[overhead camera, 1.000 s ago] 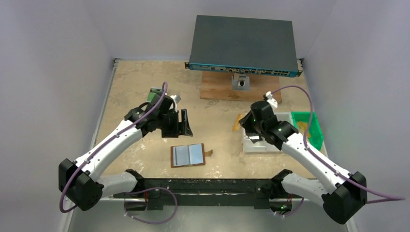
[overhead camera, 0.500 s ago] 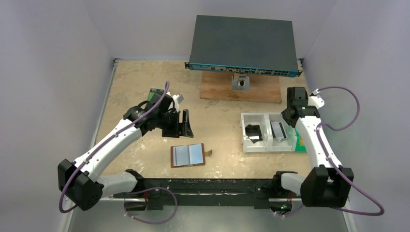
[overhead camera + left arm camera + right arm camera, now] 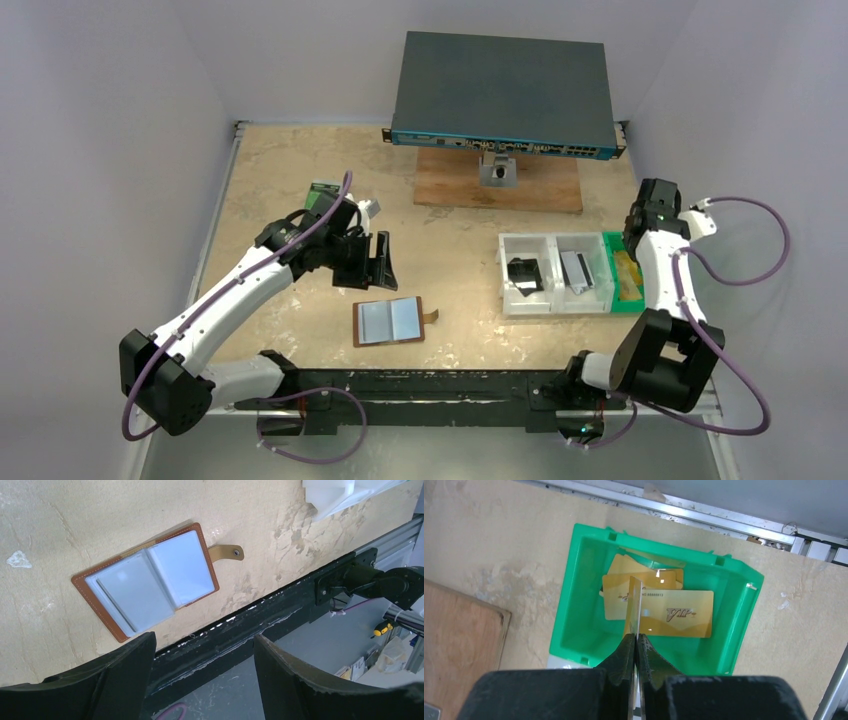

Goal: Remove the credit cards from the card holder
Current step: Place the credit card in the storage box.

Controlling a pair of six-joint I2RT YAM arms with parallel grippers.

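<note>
Your right gripper (image 3: 635,641) pinches a gold card (image 3: 634,607) above the green bin (image 3: 736,615) at the right edge; your left gripper (image 3: 202,645) gapes wide above the card holder (image 3: 145,580).

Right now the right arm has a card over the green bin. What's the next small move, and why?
Probably open the right gripper and let the gold card drop. The right wrist view shows it pinched edge-on over the green bin, where other gold cards lie flat, so a release should land it inside.
</note>
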